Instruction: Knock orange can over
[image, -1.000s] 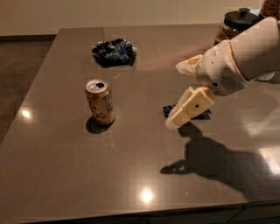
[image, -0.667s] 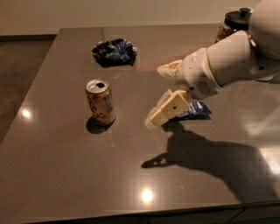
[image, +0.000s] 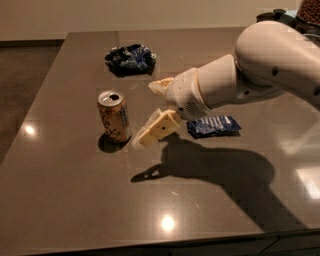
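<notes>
The orange can (image: 114, 117) stands upright on the dark table (image: 75, 200), left of centre, its silver top with the tab hole facing up. My gripper (image: 148, 113) reaches in from the right on a white arm (image: 260, 65) and is open. Its lower finger (image: 156, 129) ends just right of the can's base, close to it; I cannot tell if it touches. The upper finger (image: 161, 85) is further back, above and to the right of the can.
A flat blue snack packet (image: 213, 125) lies right of the gripper, under the arm. A dark blue wrinkly foil bag (image: 130, 59) lies behind the can. Dark containers (image: 307, 12) stand at the back right corner. The table's front edge runs along the bottom.
The arm has swept left across the table, bringing the open gripper from near the snack packet to right beside the can. The can has stayed upright in place.
</notes>
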